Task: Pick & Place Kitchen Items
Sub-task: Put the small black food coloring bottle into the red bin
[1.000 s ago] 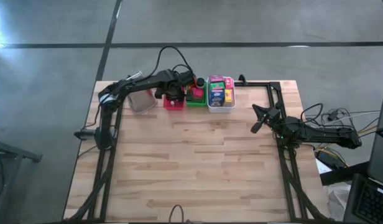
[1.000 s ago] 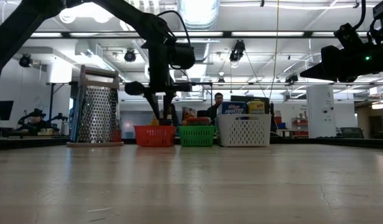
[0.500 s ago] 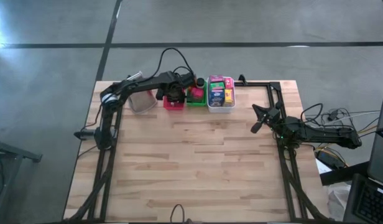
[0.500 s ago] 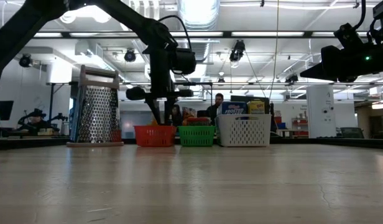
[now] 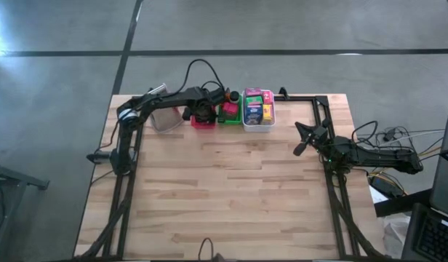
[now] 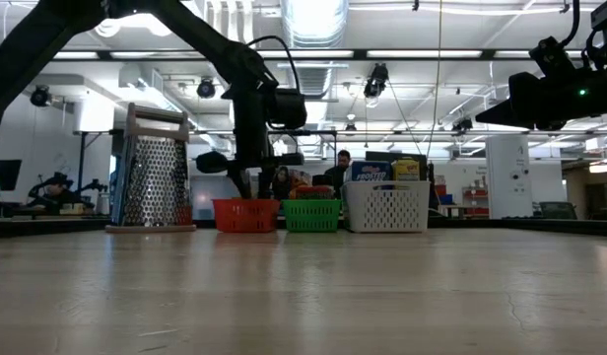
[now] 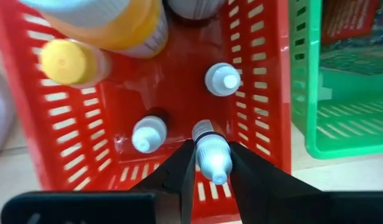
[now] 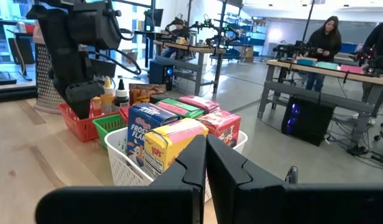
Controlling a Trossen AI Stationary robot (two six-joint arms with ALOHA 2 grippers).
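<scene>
The left gripper [image 7: 206,167] pinches a small pale bottle [image 7: 212,157] by its sides, nozzle toward the wrist camera, inside the red basket [image 7: 257,112]. Two more pale bottles [image 7: 148,134] stand there beside a yellow-capped one [image 7: 70,62]. The green basket [image 7: 316,118] adjoins it. The right gripper [image 8: 206,163], fingers pressed together and empty, waits near the surface's right edge.

We see two dark jointed arms [image 5: 166,98], black tapered fingers [image 7: 179,177], a black cable [image 5: 202,69] looping above the left arm, and a green light [image 6: 581,92].
</scene>
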